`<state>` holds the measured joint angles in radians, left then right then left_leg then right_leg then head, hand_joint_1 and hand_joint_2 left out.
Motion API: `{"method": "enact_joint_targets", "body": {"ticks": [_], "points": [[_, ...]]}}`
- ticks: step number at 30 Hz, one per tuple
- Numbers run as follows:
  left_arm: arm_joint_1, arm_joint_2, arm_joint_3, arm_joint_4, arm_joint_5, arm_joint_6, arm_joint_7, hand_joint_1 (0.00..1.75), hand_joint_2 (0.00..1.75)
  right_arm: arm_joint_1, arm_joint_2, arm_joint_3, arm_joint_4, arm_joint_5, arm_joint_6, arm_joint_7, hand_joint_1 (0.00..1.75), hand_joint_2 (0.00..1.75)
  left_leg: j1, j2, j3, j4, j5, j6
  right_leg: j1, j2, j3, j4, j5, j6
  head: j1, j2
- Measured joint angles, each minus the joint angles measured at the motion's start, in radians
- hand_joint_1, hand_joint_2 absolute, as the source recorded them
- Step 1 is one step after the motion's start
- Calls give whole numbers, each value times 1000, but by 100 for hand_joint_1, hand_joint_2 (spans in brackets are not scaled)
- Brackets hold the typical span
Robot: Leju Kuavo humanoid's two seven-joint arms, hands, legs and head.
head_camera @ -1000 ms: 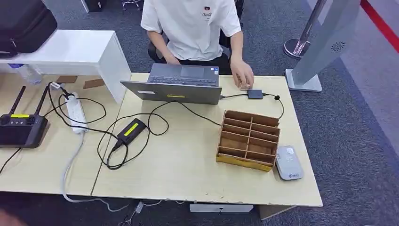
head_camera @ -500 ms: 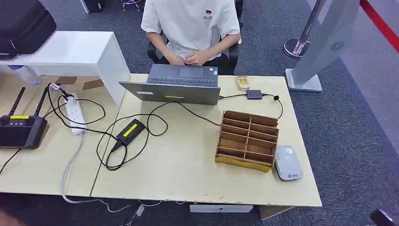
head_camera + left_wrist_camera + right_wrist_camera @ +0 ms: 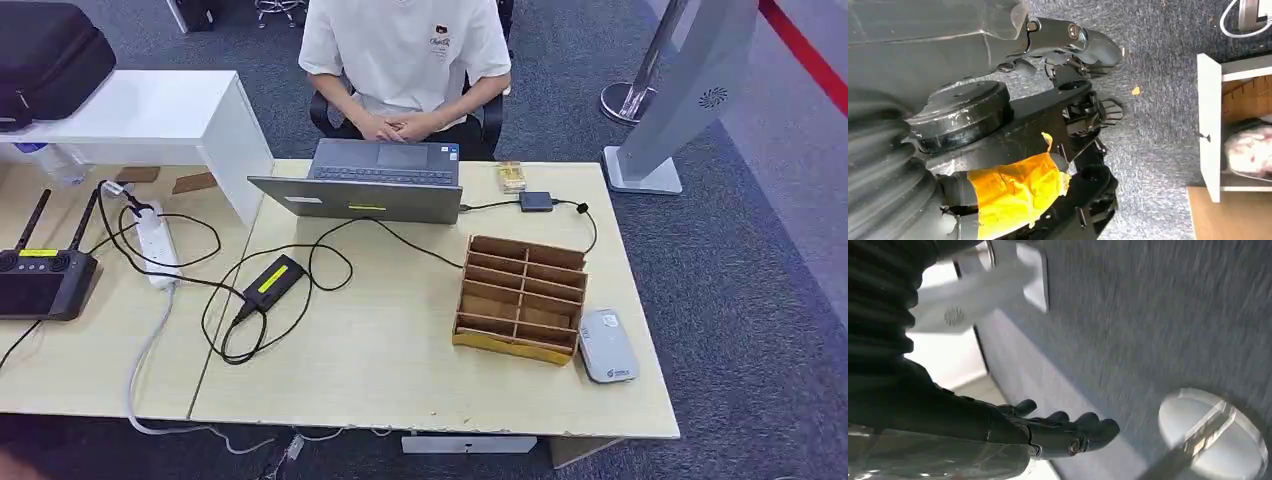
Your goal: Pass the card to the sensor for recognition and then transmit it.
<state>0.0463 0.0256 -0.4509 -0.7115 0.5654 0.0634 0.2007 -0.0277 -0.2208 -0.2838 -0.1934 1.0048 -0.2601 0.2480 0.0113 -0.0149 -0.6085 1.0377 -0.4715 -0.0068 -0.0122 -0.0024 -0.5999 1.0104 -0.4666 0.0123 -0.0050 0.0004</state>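
Withdrawn to the person's lap, their hand left the card; right hand spread, empty.

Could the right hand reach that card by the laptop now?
Probably not easily: the card lies at the table's far edge, behind the wooden rack, while the right hand hangs open over the carpet.

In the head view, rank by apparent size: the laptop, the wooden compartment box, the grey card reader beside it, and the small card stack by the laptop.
1. Laptop
2. Wooden compartment box
3. Grey card reader
4. Card stack, clearly smallest
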Motion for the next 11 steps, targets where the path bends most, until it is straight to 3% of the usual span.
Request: {"method": "enact_joint_targets", "body": {"ticks": [5, 6, 7, 8, 11], "points": [[-4, 0, -15, 0, 31, 22, 5, 0, 175, 4, 105, -19, 9, -24, 43, 13, 0, 175, 0, 1, 2, -1, 0, -1, 0, 2, 1, 1, -1, -2, 1, 0], [-5, 0, -17, 0, 37, 25, 6, 0, 0, 4, 126, -27, 10, -25, 51, 18, 0, 175, 0, 1, 2, -1, 0, -2, 0, 2, 1, 1, -1, -3, 2, 0], [-6, 0, -18, 0, 39, 27, 7, 0, 0, 5, 137, -30, 11, -27, 54, 22, 0, 175, 0, 1, 3, -1, 0, -2, 0, 2, 1, 1, -1, -3, 0, 0], [-7, 0, -19, 0, 42, 29, 8, 0, 175, 6, 152, -31, 13, -29, 56, 22, 0, 175, 0, 1, 3, -1, 0, -2, 0, 2, 1, 1, -1, -3, 1, 0], [-11, 0, -20, 0, 58, 41, 8, 0, 175, 5, 188, -37, 14, -34, 72, 33, 0, 175, 0, 1, 3, -1, 0, -2, 0, 2, 1, 1, -1, -3, 2, 0]]}}
